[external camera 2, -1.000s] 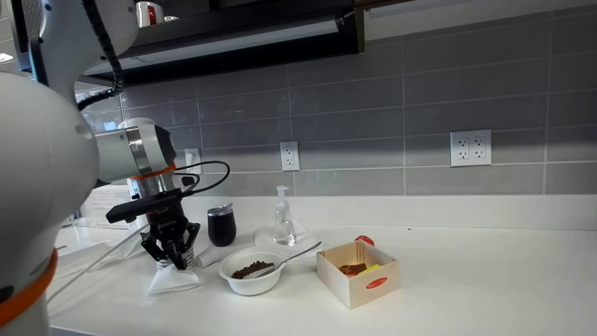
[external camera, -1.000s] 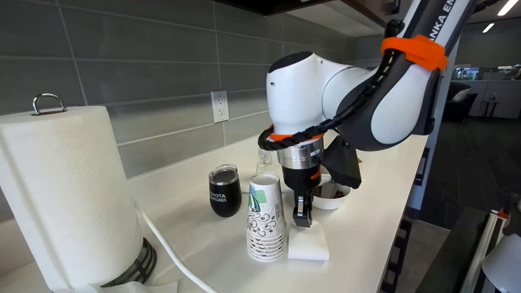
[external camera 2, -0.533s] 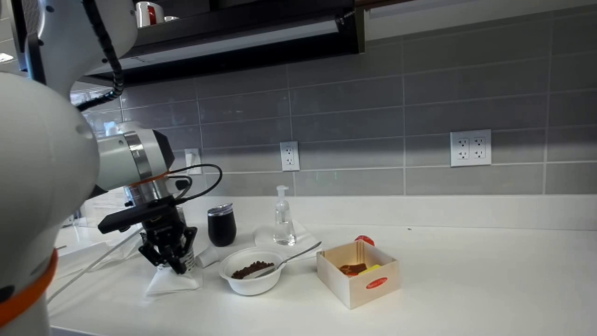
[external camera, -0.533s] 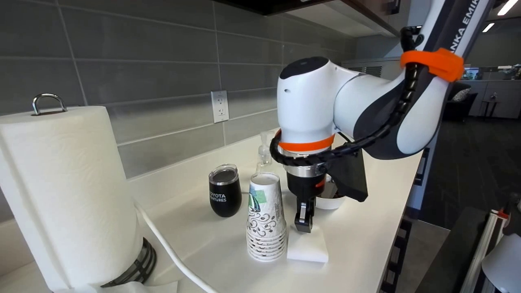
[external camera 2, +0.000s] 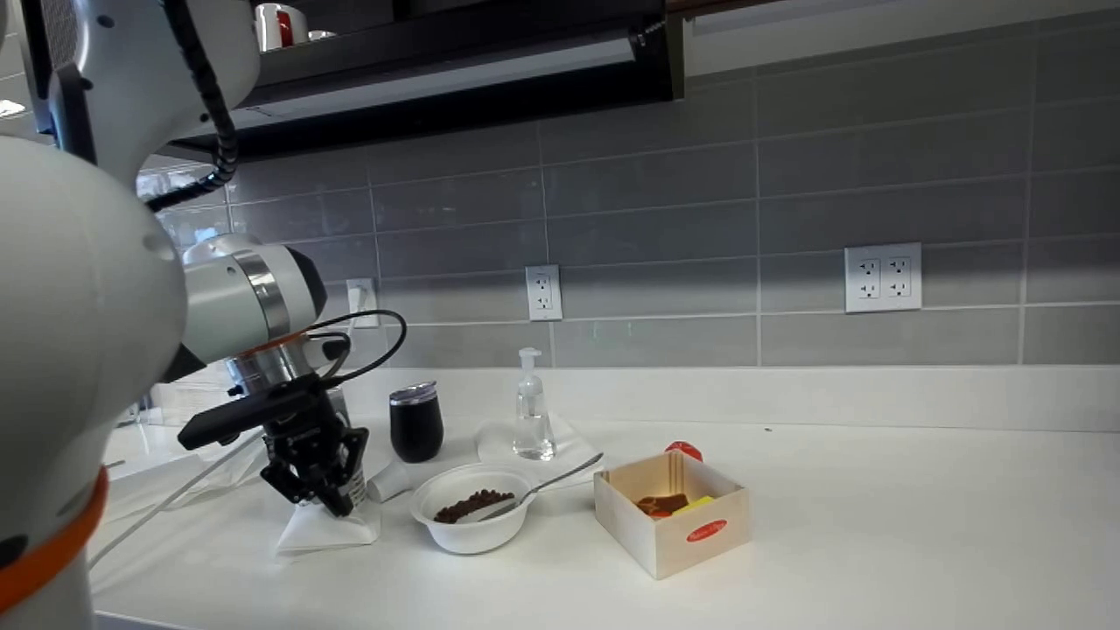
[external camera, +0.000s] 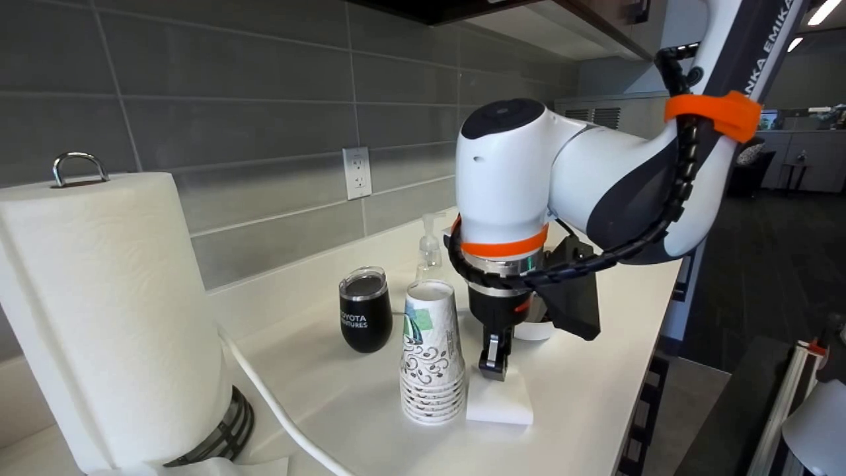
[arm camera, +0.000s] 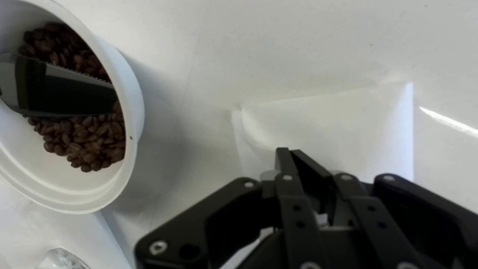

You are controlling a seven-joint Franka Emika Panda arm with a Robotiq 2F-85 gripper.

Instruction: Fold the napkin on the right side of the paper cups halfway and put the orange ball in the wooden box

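Observation:
The white napkin [external camera: 500, 401] lies beside the stack of paper cups [external camera: 433, 357] on the counter. It is folded over, with the upper layer bulging at the fold; it also shows in the wrist view [arm camera: 336, 127] and in an exterior view [external camera 2: 319, 531]. My gripper [external camera: 493, 377] is low over the napkin, fingertips together at its top layer, seemingly touching it. In the wrist view the gripper [arm camera: 289, 150] has nothing visible between its tips. The pale wooden box [external camera 2: 700, 534] holds brown, yellow and red pieces. A red round thing [external camera 2: 684, 450], likely the orange ball, is partly hidden behind the box.
A white bowl [external camera 2: 472, 538] of brown beans with a spoon stands between napkin and box; it also shows in the wrist view [arm camera: 129, 108]. A black tumbler [external camera: 365, 317], a soap bottle [external camera 2: 533, 411] and a paper-towel roll [external camera: 112, 317] stand near the wall. A white cable [external camera: 284, 410] crosses the counter.
My gripper has moved slightly down, over the napkin. The napkin's top layer looks a little flatter and has shifted very slightly. The cups, bowl and box have not moved.

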